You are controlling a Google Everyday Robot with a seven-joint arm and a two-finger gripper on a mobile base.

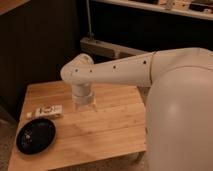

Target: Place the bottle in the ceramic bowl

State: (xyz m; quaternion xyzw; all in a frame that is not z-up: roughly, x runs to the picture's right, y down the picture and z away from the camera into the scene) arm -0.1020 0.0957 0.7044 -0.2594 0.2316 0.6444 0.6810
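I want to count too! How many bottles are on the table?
1. The bottle lies beside the ceramic bowl on the left of the table. The gripper hangs above mid-table; the arm could hide others.

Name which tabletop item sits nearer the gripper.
The white bottle, lying left of the gripper above the table; the black ceramic bowl sits farther off, toward the front corner.

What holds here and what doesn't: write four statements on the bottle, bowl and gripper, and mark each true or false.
1. The bottle lies on its side on the wooden table. True.
2. The gripper holds the bottle. False: it hangs over the table, apart from the bottle.
3. The ceramic bowl is black, with no bottle in it. True.
4. The bowl stands at the table's far edge. False: it sits near the front edge, in front of the bottle.
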